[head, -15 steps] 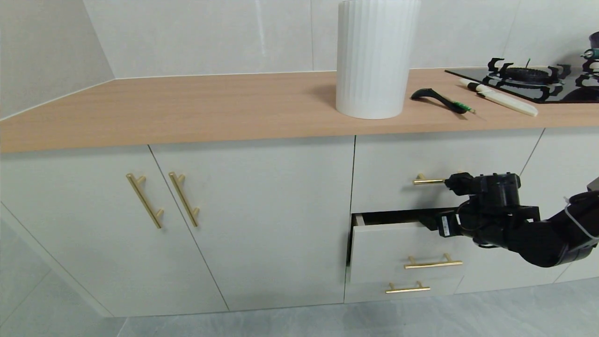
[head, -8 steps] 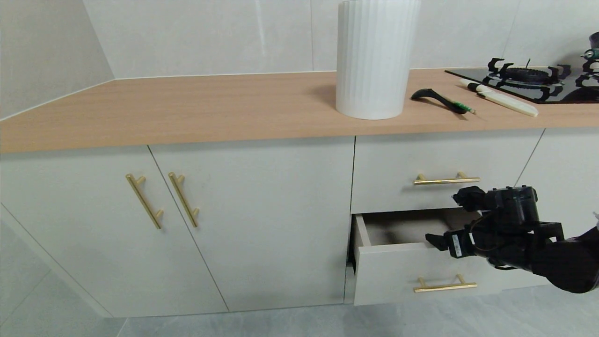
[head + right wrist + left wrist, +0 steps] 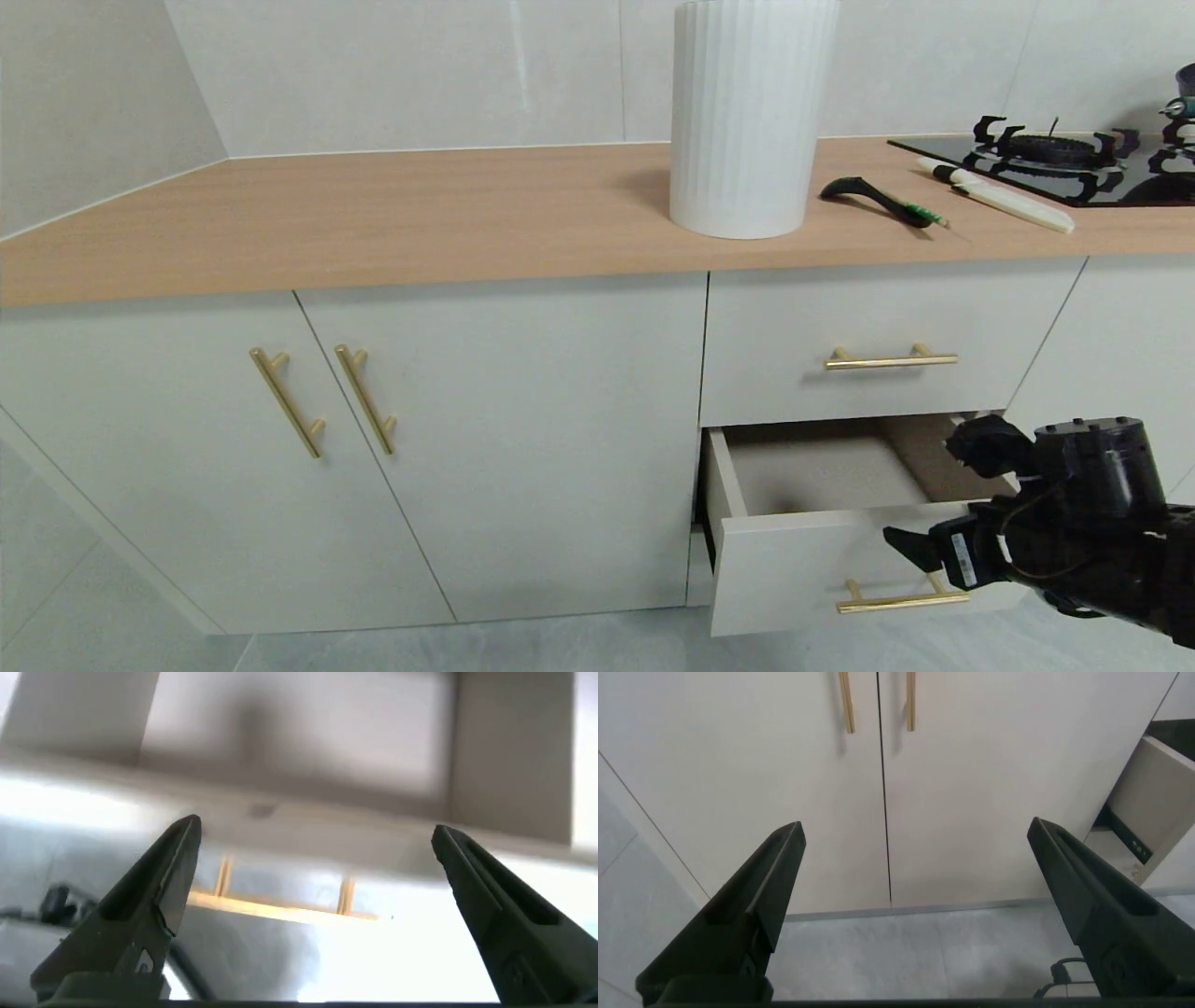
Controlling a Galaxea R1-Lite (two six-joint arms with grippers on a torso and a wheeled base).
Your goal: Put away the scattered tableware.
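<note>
A black spoon (image 3: 882,201) with a green handle end and a white knife (image 3: 994,201) lie on the wooden counter (image 3: 420,215), right of a tall white ribbed cylinder (image 3: 742,117). Below them the middle drawer (image 3: 794,569) stands pulled out, with nothing visible inside. My right gripper (image 3: 943,495) is open at the drawer's right front corner, one finger above the inside, the other before the front panel. In the right wrist view the right gripper (image 3: 318,887) frames the drawer's gold handle (image 3: 280,905). My left gripper (image 3: 915,905) hangs open and low, facing the cabinet doors (image 3: 971,784).
A black gas hob (image 3: 1055,159) sits at the counter's far right, by the knife. The top drawer (image 3: 887,359) is closed above the pulled-out one. Two cabinet doors with gold handles (image 3: 322,401) fill the left. Grey floor (image 3: 467,649) lies below.
The middle drawer has slid out much farther from the cabinet. My right gripper moved back toward me along with its front panel.
</note>
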